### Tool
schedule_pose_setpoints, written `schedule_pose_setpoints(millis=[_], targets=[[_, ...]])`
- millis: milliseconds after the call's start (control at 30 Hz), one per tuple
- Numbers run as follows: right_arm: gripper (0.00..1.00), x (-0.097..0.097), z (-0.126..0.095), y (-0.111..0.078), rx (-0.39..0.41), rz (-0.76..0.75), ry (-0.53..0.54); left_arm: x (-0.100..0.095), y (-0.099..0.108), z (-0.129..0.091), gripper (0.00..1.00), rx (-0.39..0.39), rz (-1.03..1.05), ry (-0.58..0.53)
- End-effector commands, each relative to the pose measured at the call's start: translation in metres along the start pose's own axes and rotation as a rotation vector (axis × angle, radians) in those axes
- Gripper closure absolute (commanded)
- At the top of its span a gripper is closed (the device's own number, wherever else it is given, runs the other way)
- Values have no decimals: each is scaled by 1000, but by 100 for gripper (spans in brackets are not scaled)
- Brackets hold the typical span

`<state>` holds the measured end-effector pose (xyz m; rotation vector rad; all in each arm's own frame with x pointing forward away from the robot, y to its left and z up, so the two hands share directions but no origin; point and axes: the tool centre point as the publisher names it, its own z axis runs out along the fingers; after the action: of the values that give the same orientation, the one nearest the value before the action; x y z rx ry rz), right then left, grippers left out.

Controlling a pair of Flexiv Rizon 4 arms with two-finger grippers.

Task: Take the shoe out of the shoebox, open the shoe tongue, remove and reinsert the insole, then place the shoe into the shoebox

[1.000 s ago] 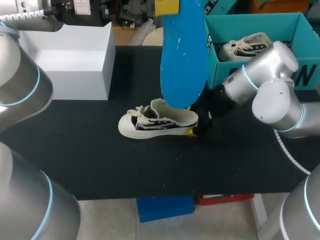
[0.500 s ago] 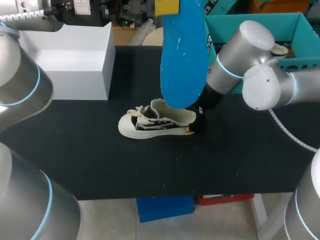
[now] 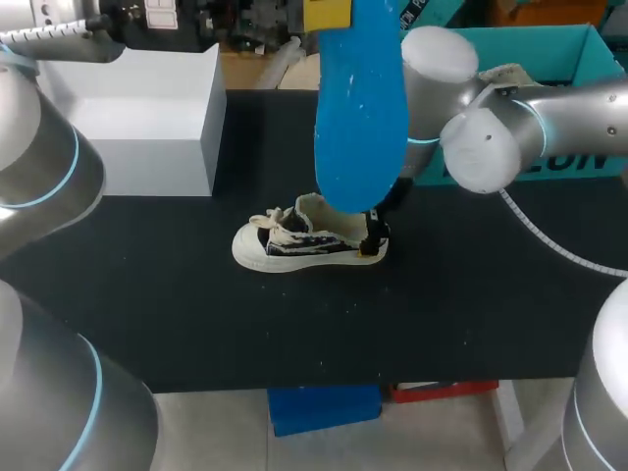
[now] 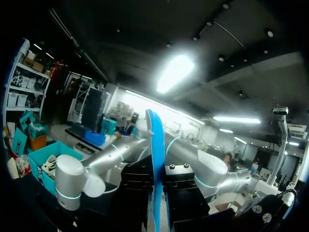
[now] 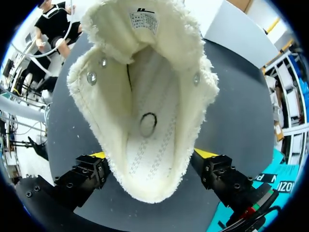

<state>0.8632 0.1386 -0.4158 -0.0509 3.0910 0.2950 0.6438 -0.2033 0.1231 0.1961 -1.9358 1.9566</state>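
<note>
Head view: the shoe [image 3: 294,238] stands on its sole at the middle of the black table [image 3: 196,314], toe toward the left. The right gripper [image 3: 372,240] is at its heel, fingers spread wide with one yellow tip on each side; whether it grips cannot be told. The blue insole [image 3: 358,108] hangs upright at the upper middle, pinched between the fingers of the left gripper [image 4: 156,198]. A teal shoebox [image 3: 579,44] sits at the upper right, a white box [image 3: 157,118] at the upper left.

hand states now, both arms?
Left hand: closed on the blue insole.
Right hand: around the shoe heel; grip cannot be told.
</note>
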Motion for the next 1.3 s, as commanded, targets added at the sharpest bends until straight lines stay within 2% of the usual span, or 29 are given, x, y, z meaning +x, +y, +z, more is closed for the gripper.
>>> schedule_pose_setpoints(millis=[33, 267, 900, 1133, 1300], targets=[[0, -1, -1, 5, 157, -16, 11, 0, -1, 2, 100, -3, -2, -3], [0, 1, 0, 6, 182, -28, 31, 0, -1, 2, 100, -3, -2, -3], [0, 7, 4, 5, 177, -15, 40, 0, -1, 2, 100, -3, -2, -3], [0, 9, -1, 0, 93, -30, 39, 0, -1, 2, 100, -3, -2, -3], [0, 7, -2, 1, -46, -75, 65, 0, -1, 2, 100, -3, -2, -3]])
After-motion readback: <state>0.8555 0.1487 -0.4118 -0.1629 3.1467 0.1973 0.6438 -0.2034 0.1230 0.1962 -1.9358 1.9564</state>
